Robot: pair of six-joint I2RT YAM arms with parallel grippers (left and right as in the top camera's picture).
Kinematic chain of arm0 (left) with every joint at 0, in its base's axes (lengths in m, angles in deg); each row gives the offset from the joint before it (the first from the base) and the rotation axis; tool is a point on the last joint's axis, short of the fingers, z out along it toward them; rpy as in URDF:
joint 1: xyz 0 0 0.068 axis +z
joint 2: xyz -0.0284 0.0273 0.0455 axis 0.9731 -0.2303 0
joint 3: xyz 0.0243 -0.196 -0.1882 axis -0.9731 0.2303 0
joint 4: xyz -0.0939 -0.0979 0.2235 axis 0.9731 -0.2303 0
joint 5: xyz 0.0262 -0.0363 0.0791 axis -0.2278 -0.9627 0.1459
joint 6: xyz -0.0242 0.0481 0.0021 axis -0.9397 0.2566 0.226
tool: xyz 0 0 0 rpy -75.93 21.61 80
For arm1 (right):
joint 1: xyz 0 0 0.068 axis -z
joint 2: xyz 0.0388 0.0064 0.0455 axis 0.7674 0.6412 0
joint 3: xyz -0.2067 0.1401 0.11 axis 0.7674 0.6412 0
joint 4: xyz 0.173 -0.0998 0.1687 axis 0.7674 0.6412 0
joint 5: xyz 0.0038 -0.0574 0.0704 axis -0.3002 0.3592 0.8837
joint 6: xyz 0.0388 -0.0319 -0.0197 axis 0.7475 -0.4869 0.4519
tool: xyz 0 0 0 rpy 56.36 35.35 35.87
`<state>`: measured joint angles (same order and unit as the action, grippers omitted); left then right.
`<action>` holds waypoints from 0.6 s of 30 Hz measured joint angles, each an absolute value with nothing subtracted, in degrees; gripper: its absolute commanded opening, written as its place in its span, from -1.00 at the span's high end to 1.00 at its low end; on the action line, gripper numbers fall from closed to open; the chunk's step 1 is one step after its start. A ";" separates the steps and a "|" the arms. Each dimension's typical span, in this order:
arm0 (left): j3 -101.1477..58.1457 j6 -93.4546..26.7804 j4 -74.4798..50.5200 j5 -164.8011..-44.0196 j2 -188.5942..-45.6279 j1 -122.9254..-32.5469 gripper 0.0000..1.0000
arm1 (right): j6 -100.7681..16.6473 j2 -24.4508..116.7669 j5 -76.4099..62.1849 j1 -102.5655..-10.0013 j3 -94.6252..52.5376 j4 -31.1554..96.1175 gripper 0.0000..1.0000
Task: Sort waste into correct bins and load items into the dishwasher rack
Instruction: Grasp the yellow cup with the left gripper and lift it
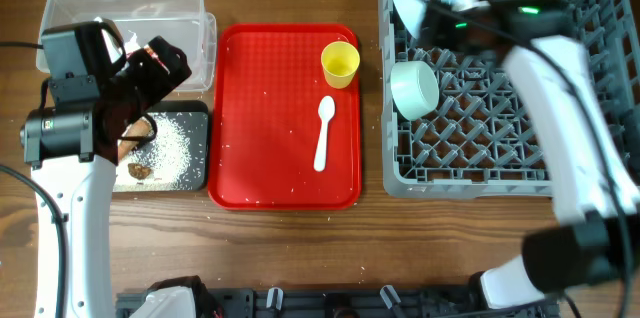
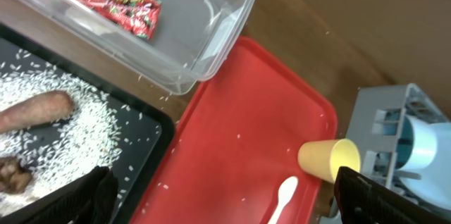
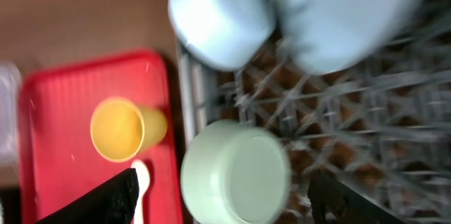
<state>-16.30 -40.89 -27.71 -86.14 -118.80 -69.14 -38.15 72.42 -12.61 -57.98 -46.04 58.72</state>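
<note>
The red wrapper [image 2: 120, 2] lies in the clear box [image 1: 120, 8]. Rice [image 2: 77, 125], the brown sausage scrap [image 2: 35, 109] and a dark lump [image 2: 13, 175] lie in the black tray [image 1: 190, 123]. The yellow cup [image 1: 339, 63] and white spoon [image 1: 323, 133] are on the red tray [image 1: 285, 173]. The pale green bowl [image 1: 414, 89], the white bowl [image 3: 218, 16] and the pale blue plate [image 3: 338, 20] stand in the grey rack [image 1: 500, 158]. My left gripper [image 2: 225, 203] is open and empty above the black tray's back edge. My right gripper [image 3: 225, 203] is open above the green bowl. The napkin is hidden.
The red tray holds scattered rice grains. The rack fills the right side of the table, and my right arm [image 1: 570, 108] reaches across it. My left arm [image 1: 75, 128] covers part of the clear box and the black tray. Bare wood runs along the front edge.
</note>
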 measured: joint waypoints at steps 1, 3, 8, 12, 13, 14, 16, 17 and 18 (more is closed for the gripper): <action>-16.28 -41.35 -25.70 -87.41 -118.80 -69.14 -1.00 | -38.83 68.77 -12.63 -55.22 -46.47 59.75 -0.58; -16.08 -41.26 -17.52 -90.60 -119.48 -70.75 -0.99 | -39.63 65.64 -12.61 -51.88 -46.96 61.26 -0.60; -17.11 -34.88 -0.17 -92.72 -134.10 -88.98 -0.99 | -39.83 65.16 -12.61 -50.17 -46.96 64.77 -0.59; -17.13 -27.64 1.63 -92.13 -150.50 -98.01 -0.69 | -39.83 65.16 -12.61 -50.17 -46.96 66.41 -0.59; -17.13 -27.01 2.04 -92.04 -152.03 -98.66 -0.63 | -39.83 65.16 -12.61 -50.17 -46.96 66.52 -0.59; -17.24 -26.29 2.92 -91.91 -153.75 -99.25 -0.57 | -39.83 65.16 -12.61 -50.17 -46.96 66.59 -0.59; -17.24 -26.03 4.49 -91.91 -156.66 -100.22 -0.27 | -39.83 65.16 -12.59 -50.17 -46.96 66.61 -0.59; -17.35 -25.87 5.39 -91.69 -157.91 -100.65 -0.04 | -39.83 65.16 -12.59 -50.17 -46.96 66.59 -0.59; -17.35 -26.59 6.06 -91.51 -158.98 -100.98 0.27 | -39.83 65.16 -12.59 -50.17 -46.96 66.59 -0.59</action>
